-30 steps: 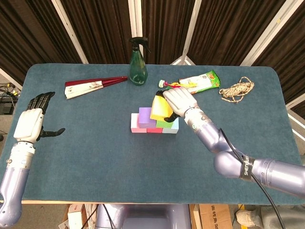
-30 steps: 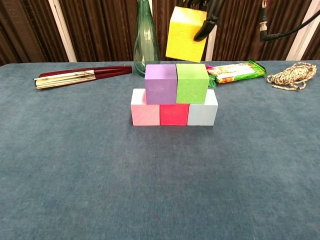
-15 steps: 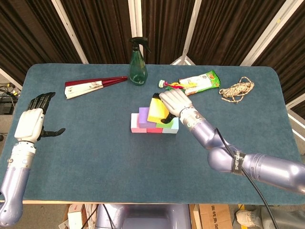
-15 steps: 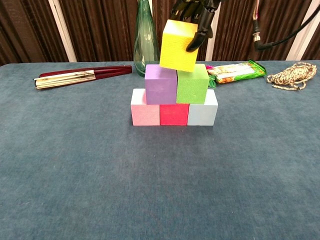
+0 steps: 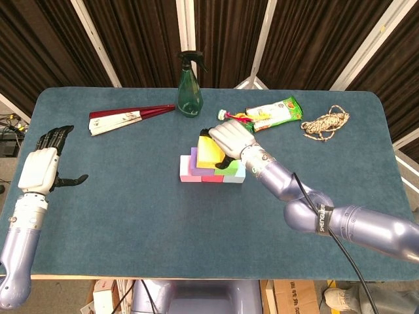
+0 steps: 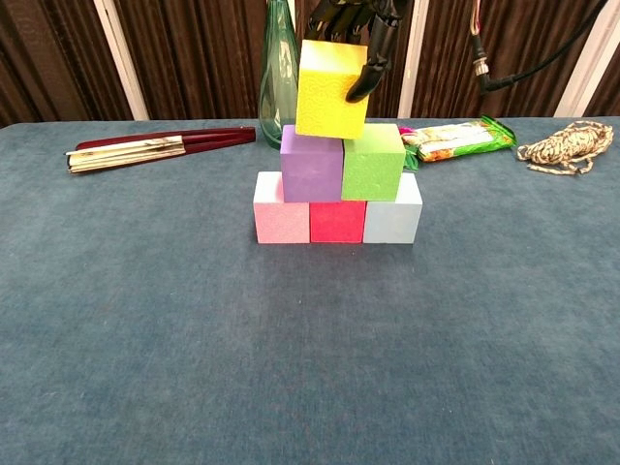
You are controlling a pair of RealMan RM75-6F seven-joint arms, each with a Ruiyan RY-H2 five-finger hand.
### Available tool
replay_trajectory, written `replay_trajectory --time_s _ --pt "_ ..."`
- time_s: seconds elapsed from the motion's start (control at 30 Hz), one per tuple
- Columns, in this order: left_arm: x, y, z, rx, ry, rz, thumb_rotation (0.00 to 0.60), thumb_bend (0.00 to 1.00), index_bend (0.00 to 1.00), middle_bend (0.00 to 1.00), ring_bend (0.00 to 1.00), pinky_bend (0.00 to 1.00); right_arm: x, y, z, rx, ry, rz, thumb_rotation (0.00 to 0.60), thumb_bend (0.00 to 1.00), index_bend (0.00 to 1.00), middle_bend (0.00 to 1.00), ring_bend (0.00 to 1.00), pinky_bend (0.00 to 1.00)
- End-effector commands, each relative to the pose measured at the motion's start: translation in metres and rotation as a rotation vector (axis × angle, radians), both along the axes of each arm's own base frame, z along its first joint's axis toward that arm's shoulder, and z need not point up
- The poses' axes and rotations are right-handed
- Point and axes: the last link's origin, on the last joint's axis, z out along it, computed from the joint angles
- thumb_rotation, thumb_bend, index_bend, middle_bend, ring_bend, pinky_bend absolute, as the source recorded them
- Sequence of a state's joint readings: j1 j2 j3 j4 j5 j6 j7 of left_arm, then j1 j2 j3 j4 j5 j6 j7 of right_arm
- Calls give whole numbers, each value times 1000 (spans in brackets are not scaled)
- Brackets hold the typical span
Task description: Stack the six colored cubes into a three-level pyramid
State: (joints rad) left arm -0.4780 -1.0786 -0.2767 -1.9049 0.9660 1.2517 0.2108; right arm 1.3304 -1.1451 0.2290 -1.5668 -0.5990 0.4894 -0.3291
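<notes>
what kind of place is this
Probably a robot lab or test room: a table covered in blue felt, dark curtains hung behind it, and loose props like a spray bottle and a folding fan.

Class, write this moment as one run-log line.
right hand holds yellow cube | just above purple cube, green cube | left hand open

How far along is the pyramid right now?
Done: pink, red and blue cubes form the base, purple and green sit on them. In hand: the right hand holds the yellow cube just above them. Left: square it, lower it, let go.
</notes>
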Motion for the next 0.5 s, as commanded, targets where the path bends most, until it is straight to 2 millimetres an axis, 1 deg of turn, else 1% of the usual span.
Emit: replay_trajectory --time_s 0.03,0.5 --pt "0 0 0 2 0 0 600 174 0 44 6 4 -4 -2 -3 6 16 6 600 268 493 508 497 517" --pt "-1 0 -2 -5 1 6 600 174 0 44 6 4 -11 -9 -6 6 58 25 600 268 493 508 493 517"
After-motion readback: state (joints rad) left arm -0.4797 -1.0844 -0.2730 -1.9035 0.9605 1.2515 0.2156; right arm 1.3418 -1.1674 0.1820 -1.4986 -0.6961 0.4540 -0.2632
